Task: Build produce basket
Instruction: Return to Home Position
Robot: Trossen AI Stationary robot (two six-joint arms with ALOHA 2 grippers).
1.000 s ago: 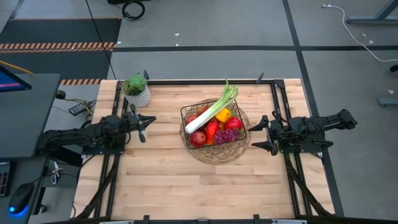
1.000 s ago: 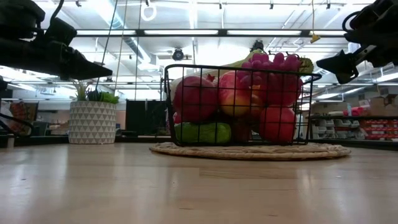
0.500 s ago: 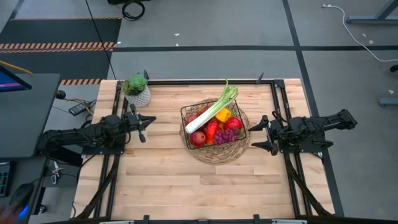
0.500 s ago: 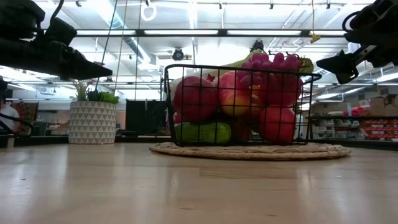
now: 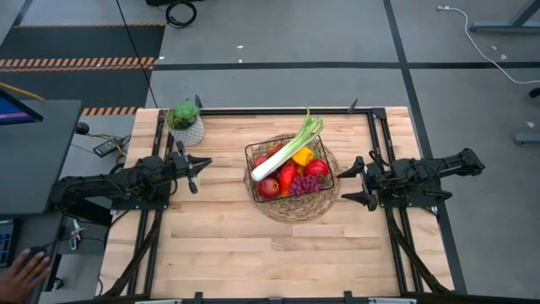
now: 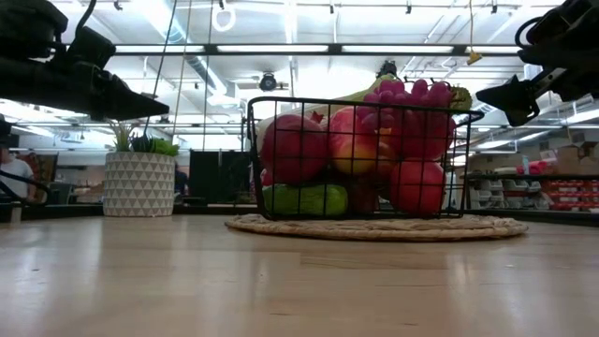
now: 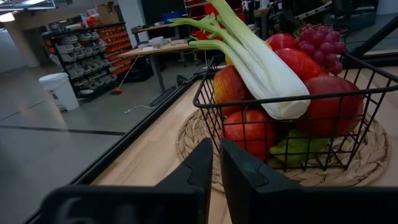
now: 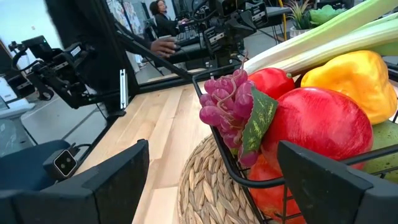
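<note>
The dark wire basket [image 5: 295, 211] stands on its round wicker base at the table's middle. It holds the produce: a long leek [image 5: 291, 148] lying slantwise on top, red apples [image 5: 268, 187], purple grapes [image 5: 305, 184], a yellow pepper [image 5: 302, 156] and a green pear [image 6: 304, 198] low down. My left gripper [image 5: 202, 162] hovers level to the basket's left, shut and holding nothing, as the left wrist view [image 7: 214, 165] shows. My right gripper [image 5: 344, 186] hovers level to the basket's right. It is open, its fingers wide apart [image 8: 211, 180], and clear of the basket.
A leafy plant in a white patterned pot [image 5: 186, 124] stands at the table's far left corner, just behind my left gripper. Bare wooden tabletop [image 5: 253, 253] lies in front of the basket. A person's hand [image 5: 25, 270] shows off the table's near left corner.
Neither arm nor the basket has moved. A person's hand has come into view beside the table's near left corner.
</note>
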